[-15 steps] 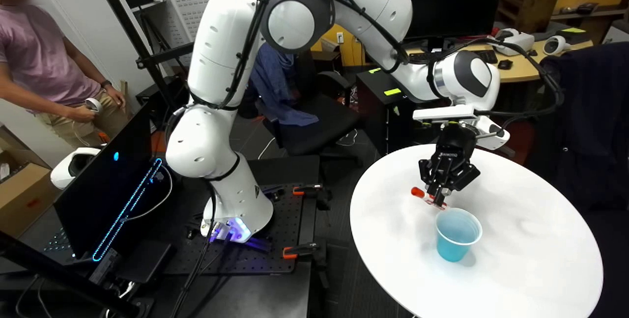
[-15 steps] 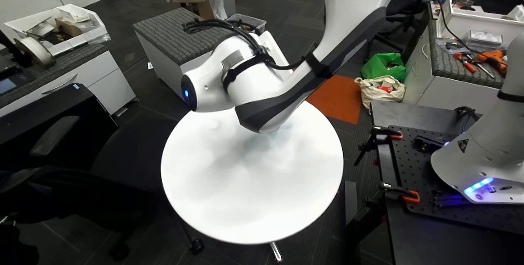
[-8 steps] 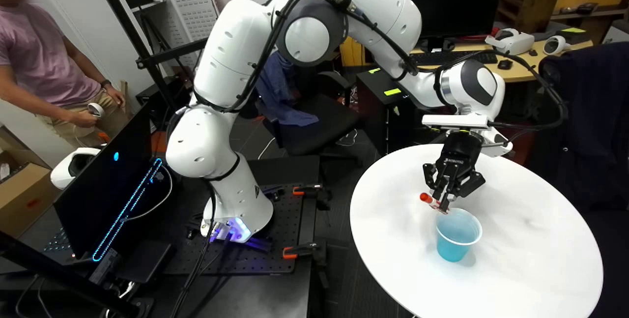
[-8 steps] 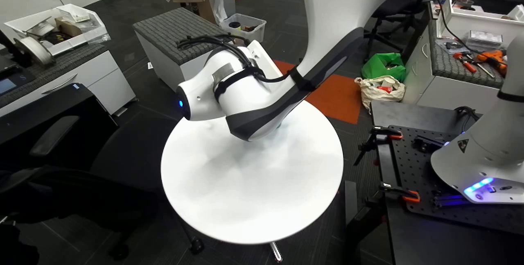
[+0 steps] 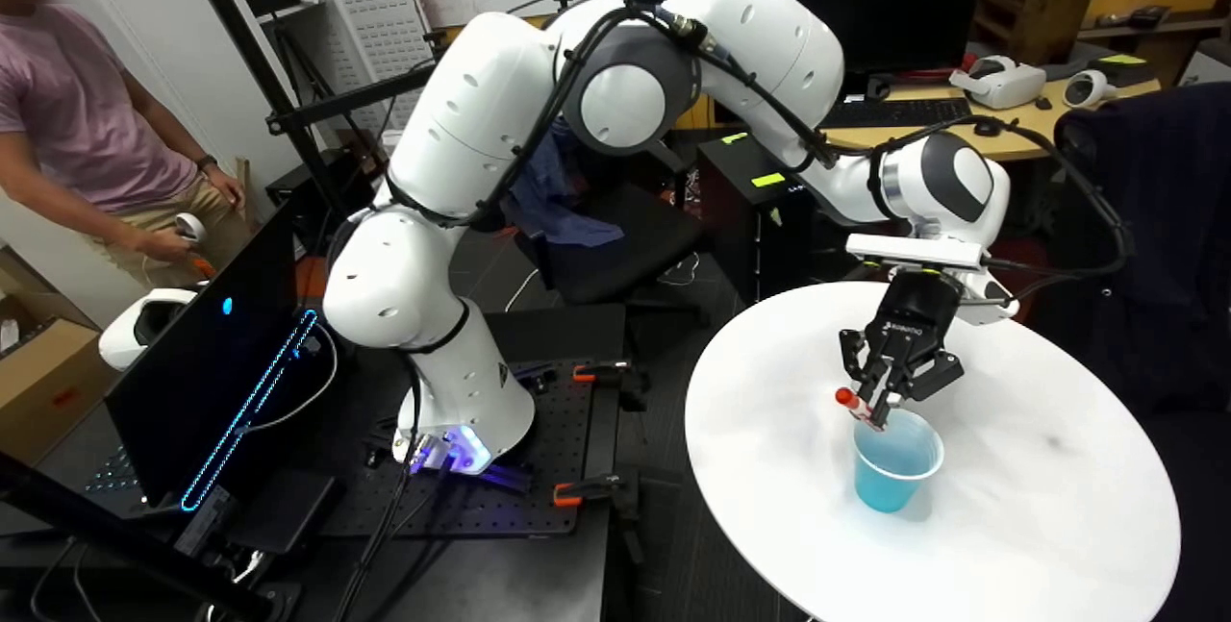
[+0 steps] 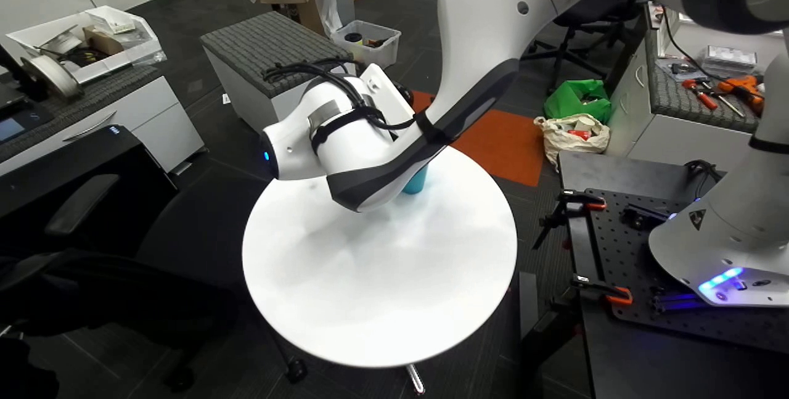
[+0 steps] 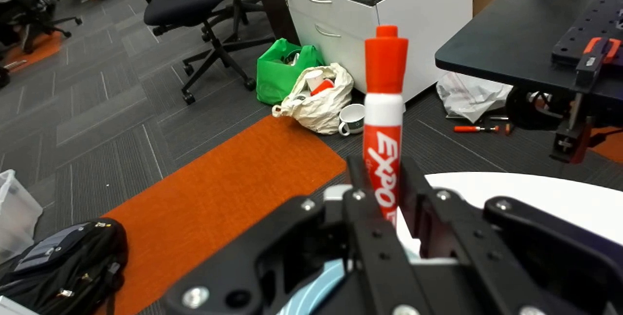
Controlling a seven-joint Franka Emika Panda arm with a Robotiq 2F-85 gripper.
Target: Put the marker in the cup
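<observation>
while its fingers [image 7: 360, 205] clamp the red expo marker [image 7: 384, 125], tilted with the cap [image 5: 845, 397] up, the robotiq gripper [image 7: 385, 178] hangs over the round white table [image 5: 769, 478]. just below the hand stands the turquoise cup [image 5: 890, 485]; whether the marker's lower end is over its opening, i cannot tell. in an exterior view the arm [image 6: 481, 35] hides the fingers and part of the cup. in the wrist view, well beyond the hand, lie a green bag [image 7: 272, 79], cream bag [image 7: 316, 110] and white mug [image 7: 354, 120]; left of the hand, a black backpack [image 7: 78, 266] by orange carpet [image 7: 233, 169]; right of it, a black workbench [image 7: 491, 52] with a clamp [image 7: 586, 69].
</observation>
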